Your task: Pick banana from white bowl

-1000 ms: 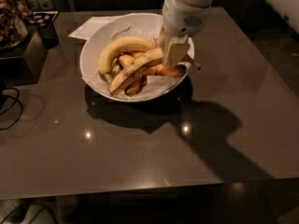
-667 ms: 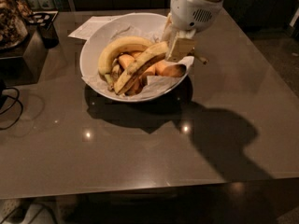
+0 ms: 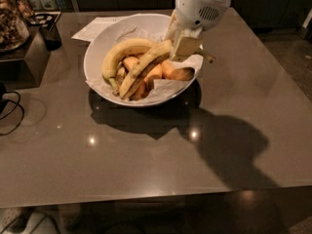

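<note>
Overhead, the robot's white claw (image 3: 181, 47) hangs above the right side of the white bowl (image 3: 95, 47) on the table (image 3: 146, 179). It is pinched on the upper end of the banana (image 3: 144, 68), which slants because its lower tip rests among the other bananas (image 3: 122, 52).

Glossy grey-brown desk (image 3: 146, 169). On it: white bowl (image 3: 100, 45) centre-back; paper sheet (image 3: 92, 29) behind bowl, left; dark box (image 3: 27, 62) at left edge; black cable (image 3: 12, 113) near box. Tool (image 3: 184, 47) over bowl's right rim, clamped on banana (image 3: 141, 69).
</note>
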Motion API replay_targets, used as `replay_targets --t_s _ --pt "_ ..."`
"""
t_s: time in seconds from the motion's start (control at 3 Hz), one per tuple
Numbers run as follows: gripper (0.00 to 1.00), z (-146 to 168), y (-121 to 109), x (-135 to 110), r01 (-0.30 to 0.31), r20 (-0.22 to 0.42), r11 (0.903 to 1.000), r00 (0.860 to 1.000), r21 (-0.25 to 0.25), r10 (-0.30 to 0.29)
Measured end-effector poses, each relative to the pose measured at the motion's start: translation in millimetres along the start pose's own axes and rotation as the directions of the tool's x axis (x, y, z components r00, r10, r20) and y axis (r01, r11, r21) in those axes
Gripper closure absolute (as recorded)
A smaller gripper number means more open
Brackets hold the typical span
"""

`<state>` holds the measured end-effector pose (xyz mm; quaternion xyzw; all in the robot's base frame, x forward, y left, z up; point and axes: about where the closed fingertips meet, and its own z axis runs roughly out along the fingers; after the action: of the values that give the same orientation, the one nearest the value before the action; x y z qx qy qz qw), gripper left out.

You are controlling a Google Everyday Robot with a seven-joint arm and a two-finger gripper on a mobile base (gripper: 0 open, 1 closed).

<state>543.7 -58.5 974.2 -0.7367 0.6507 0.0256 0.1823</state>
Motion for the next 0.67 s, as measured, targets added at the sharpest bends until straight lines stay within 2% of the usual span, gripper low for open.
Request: replay_targets --t_s 0.33,0.67 --pt "1.00 -32.6 9.6 -28.5 -0.010 0.026 0.9980 1.000 0.063 0.009" --pt "1.00 -33.3 9.7 -28.7 -0.011 0.026 0.9979 1.000 0.065 0.009"
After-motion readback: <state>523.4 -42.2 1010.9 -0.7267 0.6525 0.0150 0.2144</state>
